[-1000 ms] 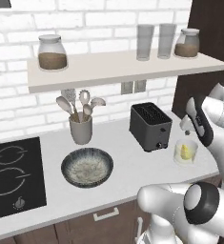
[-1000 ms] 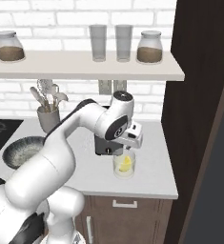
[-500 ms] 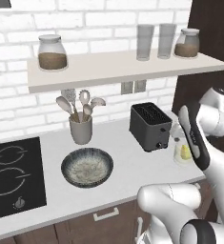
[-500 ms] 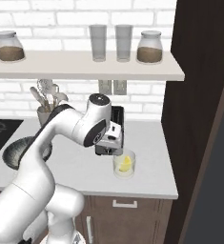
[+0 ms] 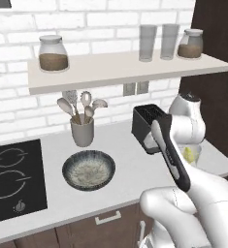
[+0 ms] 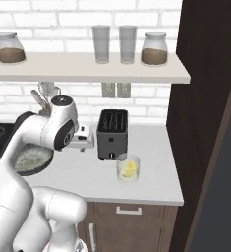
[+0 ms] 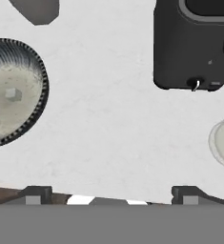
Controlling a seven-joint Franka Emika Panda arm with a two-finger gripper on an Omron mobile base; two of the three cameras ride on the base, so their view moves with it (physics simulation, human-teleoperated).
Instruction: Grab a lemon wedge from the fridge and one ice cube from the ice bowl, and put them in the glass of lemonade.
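Hand view: wide-open, empty claw (image 7: 111, 193) above counter (image 7: 108, 128) between ice bowl (image 7: 13, 93) and toaster (image 7: 194, 45).

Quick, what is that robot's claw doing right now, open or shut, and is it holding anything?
Gripper: open, its two dark fingertips spread wide apart, holding nothing, above the pale grey counter.
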